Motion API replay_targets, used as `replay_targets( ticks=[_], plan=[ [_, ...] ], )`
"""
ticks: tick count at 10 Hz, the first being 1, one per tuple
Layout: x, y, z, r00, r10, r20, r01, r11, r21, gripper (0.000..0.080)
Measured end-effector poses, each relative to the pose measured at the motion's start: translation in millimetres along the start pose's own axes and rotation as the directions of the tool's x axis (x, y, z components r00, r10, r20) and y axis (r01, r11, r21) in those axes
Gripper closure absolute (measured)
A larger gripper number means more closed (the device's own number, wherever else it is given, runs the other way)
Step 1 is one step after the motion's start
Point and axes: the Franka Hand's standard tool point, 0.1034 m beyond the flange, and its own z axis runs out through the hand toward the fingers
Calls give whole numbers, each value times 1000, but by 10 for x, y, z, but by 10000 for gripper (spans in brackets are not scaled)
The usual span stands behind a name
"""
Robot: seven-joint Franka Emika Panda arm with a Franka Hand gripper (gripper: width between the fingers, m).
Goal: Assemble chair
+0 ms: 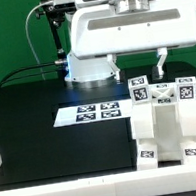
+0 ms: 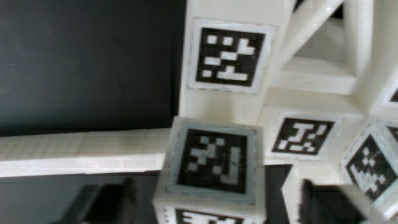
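Gripper [image 1: 148,63] over the chair [image 1: 167,116], jaws part-open, a piece still held.

The chair stood part-built on the black table [image 1: 26,106], directly below the jaws. In the wrist view a tagged white piece [image 2: 217,160] sat between the two dark fingers [image 2: 111,202] still in their grip. Likely a release: the piece looked seated on the frame. The marker board [image 1: 91,112] lay well off to one side of the jaws, clear of the work.
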Motion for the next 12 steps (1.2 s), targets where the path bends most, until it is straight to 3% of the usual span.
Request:
replay_targets(
  ticks=[1, 3, 4, 6, 8, 12],
  plan=[
    [0, 0, 0, 1000, 0, 0, 0, 1000, 0, 198],
    [3, 4, -21, 998, 2, 66, -2, 1000, -2, 162],
    [87, 9, -62, 997, 6, 80, -6, 1000, 0, 152],
    [184, 77, -142, 966, 29, 258, -29, 1000, -4, 151],
    [243, 84, -123, 930, 71, 359, -74, 997, -7, 151],
    [179, 4, 29, 931, 112, 348, -120, 993, 1, 151]
  ],
)
